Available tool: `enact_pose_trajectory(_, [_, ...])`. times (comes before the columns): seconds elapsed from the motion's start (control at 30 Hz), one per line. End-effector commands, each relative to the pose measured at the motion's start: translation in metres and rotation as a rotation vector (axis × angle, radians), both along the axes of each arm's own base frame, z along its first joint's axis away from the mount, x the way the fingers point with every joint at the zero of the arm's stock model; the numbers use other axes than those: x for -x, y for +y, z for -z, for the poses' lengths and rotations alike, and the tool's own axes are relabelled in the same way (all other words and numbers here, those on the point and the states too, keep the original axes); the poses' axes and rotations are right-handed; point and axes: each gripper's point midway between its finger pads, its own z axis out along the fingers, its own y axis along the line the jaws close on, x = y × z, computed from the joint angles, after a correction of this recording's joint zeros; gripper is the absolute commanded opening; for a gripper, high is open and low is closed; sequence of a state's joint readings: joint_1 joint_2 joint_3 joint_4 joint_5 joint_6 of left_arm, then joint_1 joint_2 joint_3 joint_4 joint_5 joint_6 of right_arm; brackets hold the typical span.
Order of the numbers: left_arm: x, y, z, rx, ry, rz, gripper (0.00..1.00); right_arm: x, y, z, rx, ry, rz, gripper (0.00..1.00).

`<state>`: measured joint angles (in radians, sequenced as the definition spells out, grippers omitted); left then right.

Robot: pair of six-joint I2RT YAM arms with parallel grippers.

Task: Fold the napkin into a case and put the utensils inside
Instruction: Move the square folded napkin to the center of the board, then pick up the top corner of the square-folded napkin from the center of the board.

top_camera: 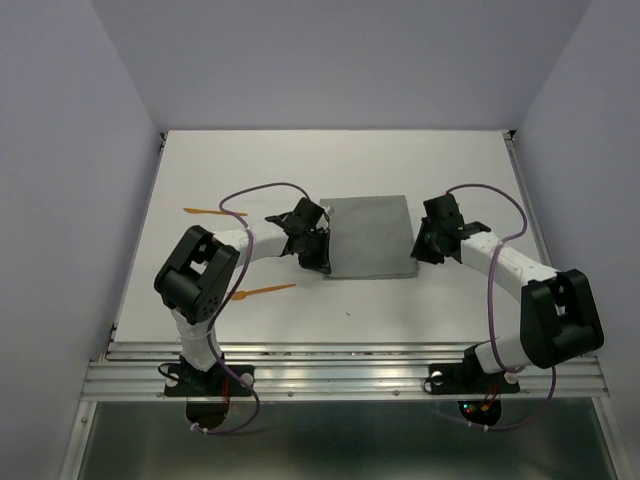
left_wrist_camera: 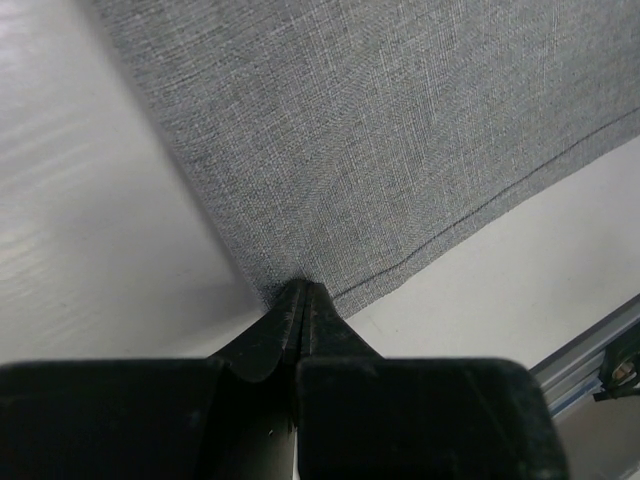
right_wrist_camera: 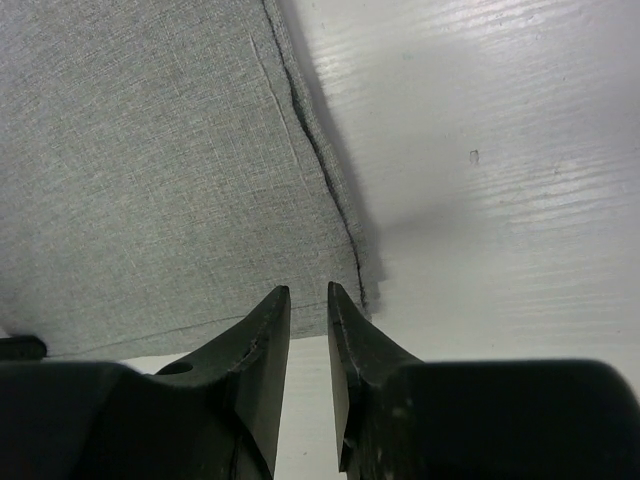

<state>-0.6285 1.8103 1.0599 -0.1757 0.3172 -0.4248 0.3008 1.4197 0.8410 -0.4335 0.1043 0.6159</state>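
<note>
Top external view puts the napkin point(top_camera: 370, 235) flat near the middle of the table point(top_camera: 250, 160), a grey near-square with both arms at its lower edge. The left gripper point(top_camera: 322, 264) is at the lower left corner and the right gripper point(top_camera: 420, 252) is beside the lower right corner.

In the left wrist view the fingers point(left_wrist_camera: 265, 345) are pressed together with that corner of the cloth running into their tips, so I judge it pinched. In the right wrist view the fingers point(right_wrist_camera: 258, 345) stand slightly apart with nothing between them. The napkin's corner lies just right of their tips, not between them.

The step in hand looks like taking hold of the two lower corners for a fold. No case is formed yet. Next, the right gripper likely has to shift onto its corner and close. Both arms could then lift evenly and carry that edge across the cloth.

The cloth is matte and finely woven, with no wrinkles. A thin dark line runs just inside its edges. I cannot tell whether that is a hem or a second layer.

Both pieces lie well apart from the napkin, on the left of the table. The upper utensil point(top_camera: 205, 212) is above the left arm and the lower utensil point(top_camera: 265, 291) is below it. Both are thin and orange, and they are too small to tell which is the fork.
</note>
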Motion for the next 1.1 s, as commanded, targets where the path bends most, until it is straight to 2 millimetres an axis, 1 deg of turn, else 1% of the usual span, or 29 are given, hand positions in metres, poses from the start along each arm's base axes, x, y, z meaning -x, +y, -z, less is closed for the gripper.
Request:
enact_pose_trajectory(0.0, [0.026,0.007,0.007,-0.045,0.051,0.018,0.0,0.004,-0.001,-0.002,-0.021,0.006,0.017,0.27])
enact_pose_trajectory(0.1, [0.024,0.003,-0.004,-0.027,0.033,0.013,0.0,0.008,0.002,0.004,-0.03,0.026,-0.001,0.27])
enact_pose_trajectory(0.23, [0.012,0.001,-0.028,-0.017,-0.026,0.004,0.0,0.012,-0.007,0.008,0.011,0.029,0.019,0.27])
enact_pose_trajectory(0.3, [0.007,0.002,-0.037,-0.019,-0.05,-0.003,0.0,0.013,-0.013,0.01,0.038,0.031,0.034,0.27])
enact_pose_trajectory(0.33, [0.005,0.0,-0.047,-0.011,-0.07,-0.001,0.0,0.014,-0.016,0.012,0.052,0.037,0.041,0.27])
enact_pose_trajectory(0.4, [0.0,0.002,-0.055,-0.014,-0.091,-0.008,0.0,0.015,-0.021,0.016,0.079,0.049,0.049,0.27])
enact_pose_trajectory(0.43, [-0.003,0.002,-0.065,-0.009,-0.111,-0.01,0.0,0.017,-0.021,0.019,0.085,0.061,0.042,0.27])
enact_pose_trajectory(0.53, [-0.01,0.004,-0.076,-0.008,-0.134,-0.023,0.0,0.019,-0.013,0.021,0.049,0.07,0.015,0.27])
enact_pose_trajectory(0.63, [-0.017,0.007,-0.082,-0.008,-0.151,-0.042,0.0,0.021,-0.008,0.023,0.025,0.071,-0.009,0.27])
enact_pose_trajectory(0.73, [-0.021,0.007,-0.085,-0.001,-0.159,-0.048,0.0,0.022,-0.009,0.026,0.03,0.081,-0.013,0.28])
enact_pose_trajectory(0.97, [-0.02,0.006,-0.083,0.005,-0.153,-0.05,0.0,0.022,-0.008,0.033,0.033,0.101,-0.024,0.28])
enact_pose_trajectory(1.07, [-0.019,0.007,-0.084,0.003,-0.156,-0.05,0.0,0.02,-0.006,0.032,0.023,0.092,-0.027,0.27])
